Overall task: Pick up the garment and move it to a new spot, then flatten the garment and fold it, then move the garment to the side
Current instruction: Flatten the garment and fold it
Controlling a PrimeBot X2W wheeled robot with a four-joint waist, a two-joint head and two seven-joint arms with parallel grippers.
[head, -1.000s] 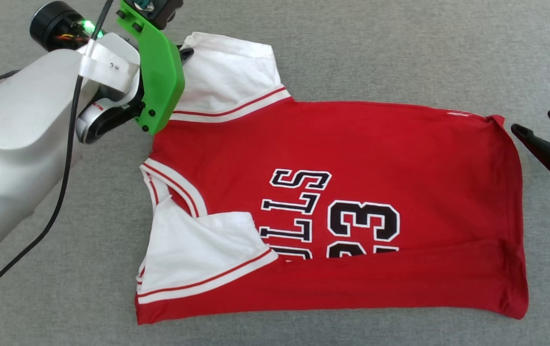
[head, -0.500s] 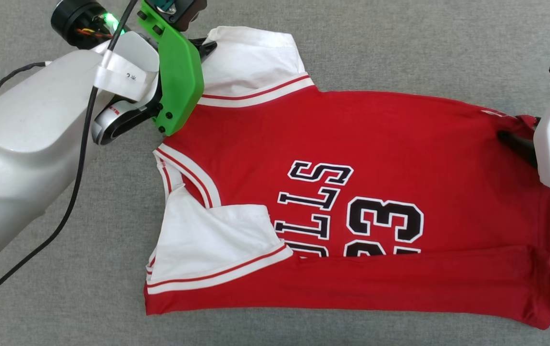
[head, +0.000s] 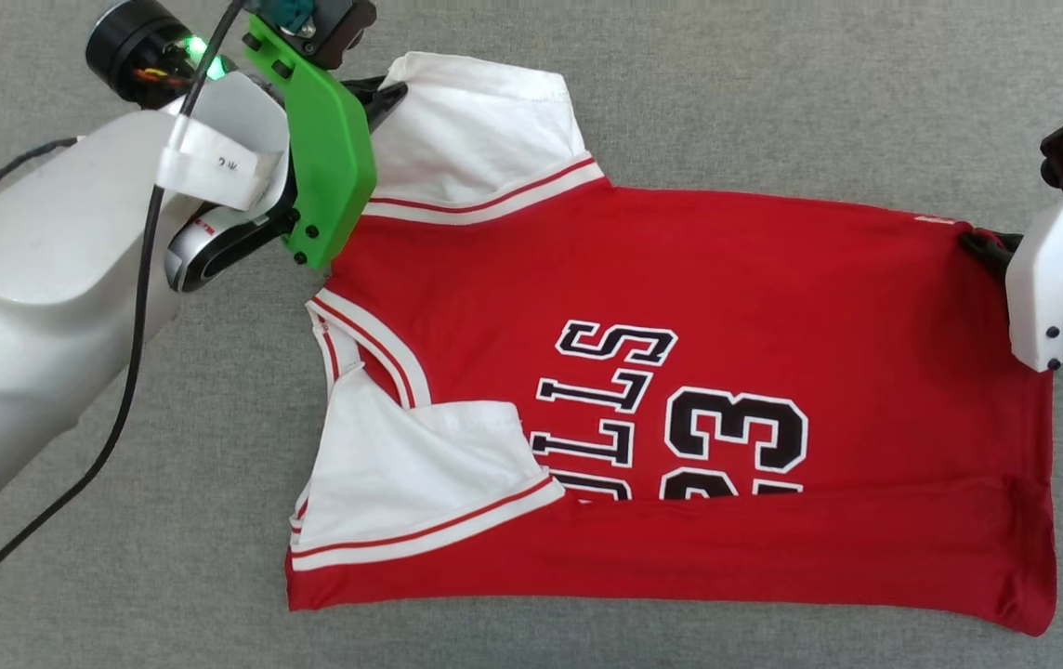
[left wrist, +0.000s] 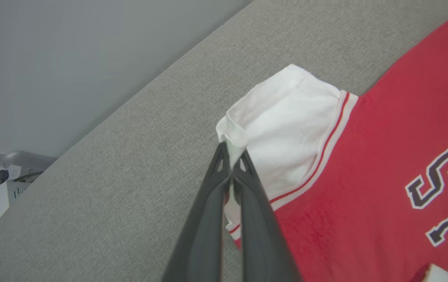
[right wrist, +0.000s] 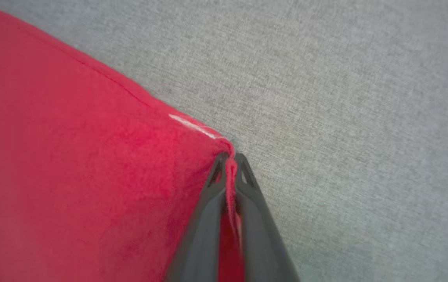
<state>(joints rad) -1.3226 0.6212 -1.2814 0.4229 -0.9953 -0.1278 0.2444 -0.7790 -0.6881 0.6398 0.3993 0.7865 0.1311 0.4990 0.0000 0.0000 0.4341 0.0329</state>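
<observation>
Spread open beside the hem a second ago, the jaws of the right gripper (right wrist: 230, 156) are now clenched on the far right corner of the red jersey T-shirt with black "BULLS 23" lettering (head: 680, 279). The left gripper (left wrist: 232, 150) has its jaws pinched shut on the corner of the far white sleeve (left wrist: 286, 117). The shirt lies flat, print up, its near side folded over, mid-way across the grey fabric-covered counter (head: 773, 93). A pale wall (left wrist: 71, 58) rises beyond the counter's edge.
</observation>
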